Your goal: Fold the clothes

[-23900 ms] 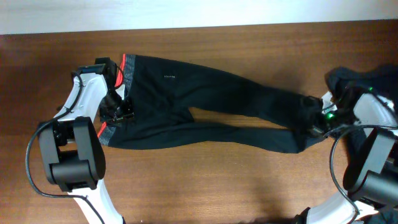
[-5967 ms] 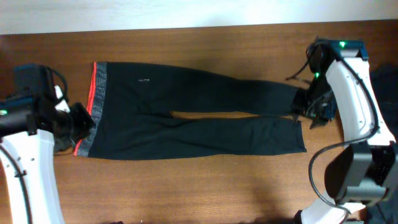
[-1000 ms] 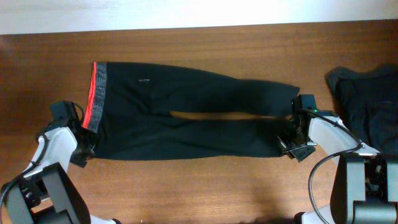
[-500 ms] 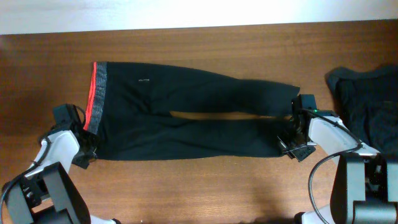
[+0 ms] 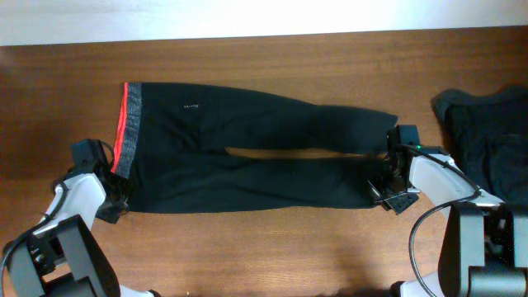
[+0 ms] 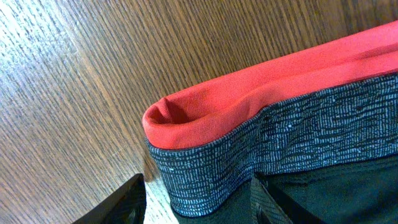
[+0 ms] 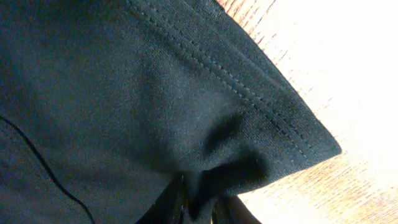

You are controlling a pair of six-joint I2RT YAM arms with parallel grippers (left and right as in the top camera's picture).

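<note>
Black soft-fabric trousers (image 5: 247, 157) are laid flat at full length across the wooden table (image 5: 272, 247); no fold is made yet; the waistband (image 6: 261, 143) corner is straddled by the left gripper (image 6: 196, 202), jaws apart; the puckered hem (image 7: 273, 118) is between the right gripper's part-open fingers; all folding is judged outstanding.

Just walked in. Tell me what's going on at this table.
Two robot arms are folding a pair of black trousers, spread flat along the table. The left gripper sits at the near waistband corner, its fingers open either side of the band. The right gripper is part open at the hem of the near leg, fabric puckering into it. No fold is made yet. A heap of dark garments lies apart at the right.
</note>
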